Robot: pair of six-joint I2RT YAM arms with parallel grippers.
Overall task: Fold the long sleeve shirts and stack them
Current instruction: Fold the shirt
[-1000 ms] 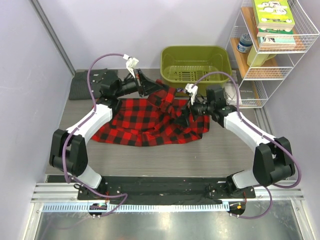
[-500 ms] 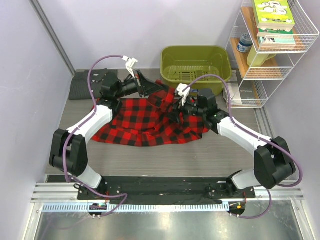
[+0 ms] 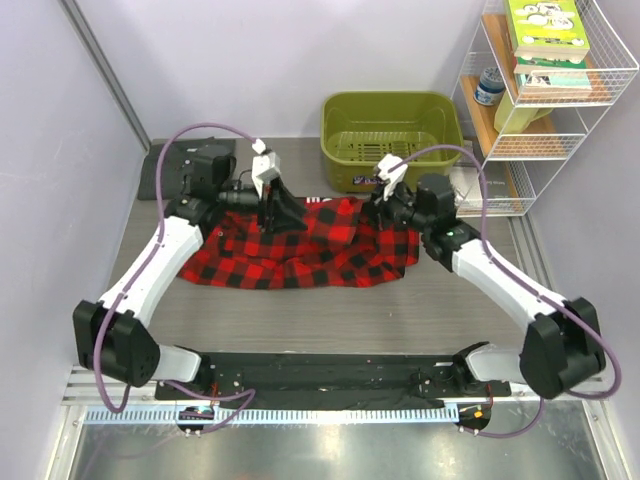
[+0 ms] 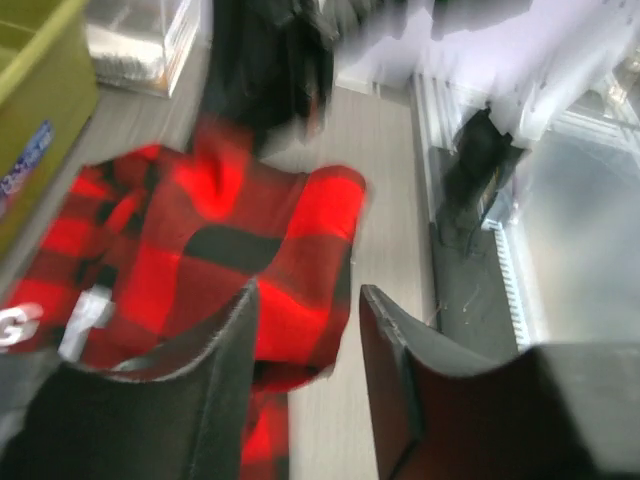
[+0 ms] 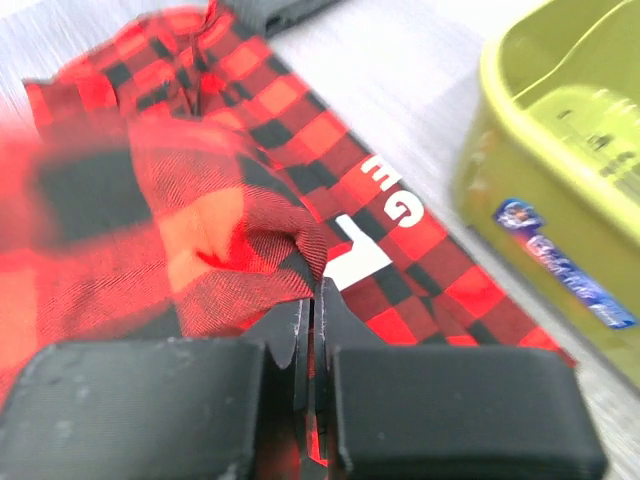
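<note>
Overhead, shirt in work: I see the red-and-black buffalo plaid flannel shirt spread across the middle of the grey wood-grain surface. It is rumpled along its near hem and not yet folded into anything tidy.
Overhead, second shirt: the dark charcoal grey shirt lies at the far left corner, apart from the plaid one and partly behind my left arm. I judge it is parked there to wait its turn.
Overhead, arms: the left pincer hangs over the shirt's middle. The right pincer sits at its far right edge, just in front of the olive-green plastic basket. I take it both arms are over the shirt so the cloth can be drawn evenly.
Left wrist, pincer: the view is badly blurred, but my two dark fingers stand apart with nothing between them. Plaid cloth lies below and beyond the tips.
Left wrist, reading: an open pincer above the fabric suggests to me that this side is free and carries no cloth.
Right wrist, pincer: the tips are pressed together and a pucker of plaid runs up into them, so I judge it is clamped on a thin pinch of the shirt.
Right wrist, grip spot: the pinch sits just beside the white printed letters, with the basket wall close on the right. Holding here should give me a firm edge to pull or fold over.
Step, as I judge it: early in the fold, with nothing stacked.
</note>
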